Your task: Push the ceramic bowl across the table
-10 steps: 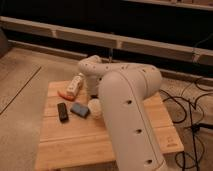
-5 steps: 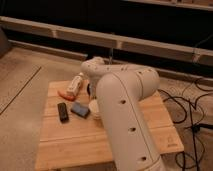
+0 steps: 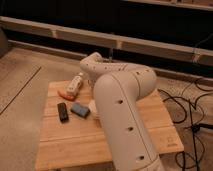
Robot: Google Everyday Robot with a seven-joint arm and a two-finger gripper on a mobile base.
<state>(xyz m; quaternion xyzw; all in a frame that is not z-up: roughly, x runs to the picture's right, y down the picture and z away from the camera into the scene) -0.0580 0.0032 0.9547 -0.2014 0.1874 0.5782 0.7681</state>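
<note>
The light-wood table (image 3: 65, 140) stands in the middle of the camera view. My big white arm (image 3: 122, 105) reaches over it from the lower right and covers the middle of its top. The ceramic bowl is hidden, and so is my gripper, which is behind the arm's links. A sliver of a cream-white cup (image 3: 93, 106) shows at the arm's left edge, next to the flat blue block (image 3: 80, 109).
A pale bottle (image 3: 75, 84) lies at the table's back left with an orange item (image 3: 64, 94) beside it. A black remote (image 3: 63, 111) lies left of the blue block. Black cables (image 3: 192, 110) run over the floor at the right. A dark wall with rails is behind.
The arm has shifted a little to the left and now covers more of the cream-white cup. The bottle, remote and blue block have not moved.
</note>
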